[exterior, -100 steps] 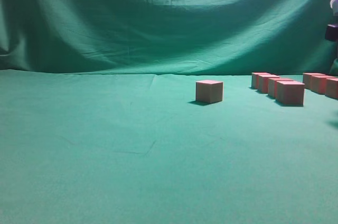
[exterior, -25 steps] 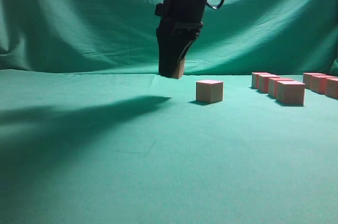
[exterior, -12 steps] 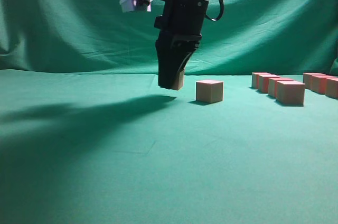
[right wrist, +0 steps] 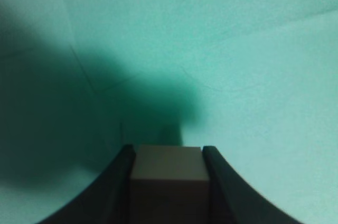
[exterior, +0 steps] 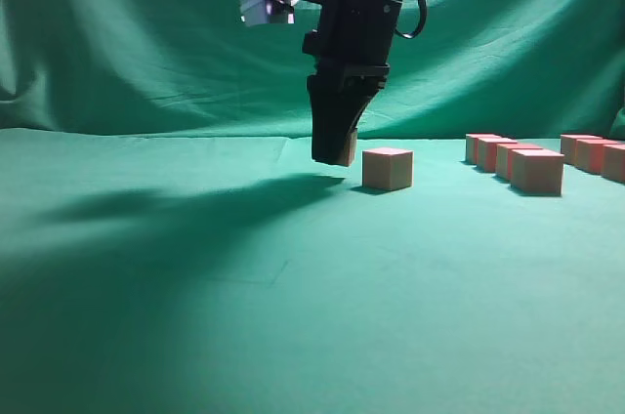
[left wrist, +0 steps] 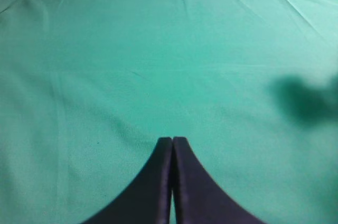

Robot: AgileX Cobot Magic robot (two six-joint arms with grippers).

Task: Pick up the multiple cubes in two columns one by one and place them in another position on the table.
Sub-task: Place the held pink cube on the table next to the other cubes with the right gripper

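The right gripper (exterior: 335, 153) hangs over the green-cloth desk (exterior: 293, 316), pointing almost straight down, and its dark fingers (right wrist: 117, 182) are clamped on a tan cube (exterior: 347, 148), one finger pressed to each side face as the right wrist view shows plainly. That held cube sits low between the fingertips, its bottom edge close above the cloth, and whether it touches the desk cannot be told from this angle. Take the lone cube (exterior: 388, 168) standing on the desk as the marker: the held cube is just to the left of it, apart from it, with a sliver of green between them. A white wrist camera (exterior: 267, 6) juts out up and to the left of that lone cube, high on the arm. Well to the right of the lone cube, a column of pinkish-red cubes (exterior: 513, 160) runs back toward the draped backdrop (exterior: 146, 43), and a second column (exterior: 594, 153) lies farther right again, cut by the frame edge. The arm's shadow spreads across the cloth to the left of the lone cube. Over in the left wrist view, the left gripper (left wrist: 172, 142) has its fingers pressed together with nothing between them, above bare green cloth.
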